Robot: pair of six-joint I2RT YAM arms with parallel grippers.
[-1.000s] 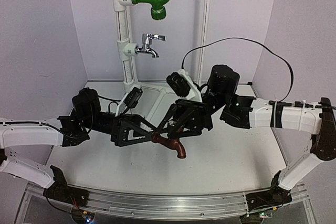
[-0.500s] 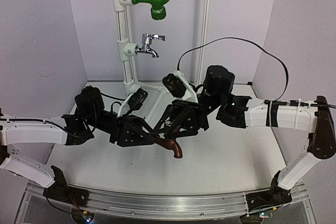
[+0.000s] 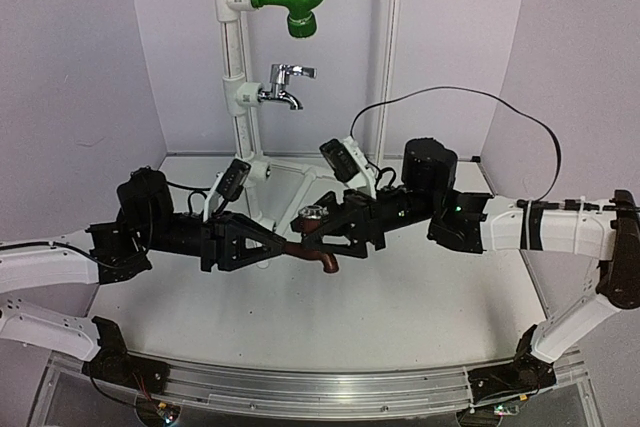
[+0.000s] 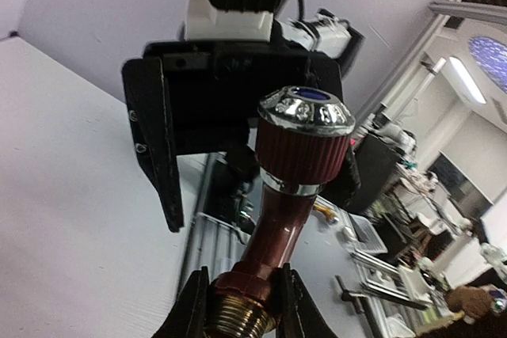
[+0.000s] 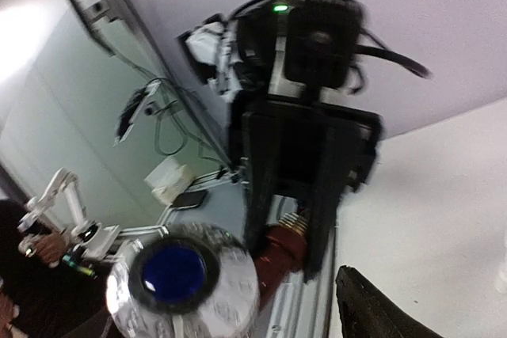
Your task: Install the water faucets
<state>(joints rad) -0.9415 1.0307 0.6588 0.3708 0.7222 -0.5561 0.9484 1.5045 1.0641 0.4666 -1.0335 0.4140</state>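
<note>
The left claw [image 3: 285,245] is clenched on the brown faucet [image 3: 315,255], which hangs in the air above the table [image 3: 420,307]. The spout curves down just past the fingertips. The right claw [image 3: 320,221] faces it from the opposite side, jaws parted around the knob [image 3: 312,213] and not gripping it.

**Step in hand, as judged:** handover of the brown faucet to the left claw.
- Confirm the left grip is firm before the right claw backs away.
- Draw the right claw straight back along its own axis so that neither finger catches the knob.
- Keep the faucet level during the separation. The grip sits at one end, so the spout end may sag.

Far beyond both claws stands the white riser pipe [image 3: 233,57]. It carries the chrome faucet [image 3: 285,87], already seated, with the green elbow [image 3: 290,2] above it.

**What each view adds:**
- The overhead view gives the layout but hides the contact points.
- The left wrist view shows the fingers [image 4: 194,306] pinching the collar directly above the brass thread [image 4: 238,324], leaving the thread exposed. It also shows a clear gap between the knob and the right claw's finger.
- The right wrist view is blurred. It shows the left claw holding the faucet behind the knob's blue cap, and one finger [image 5: 372,306] of the right claw, well apart from it.
</note>
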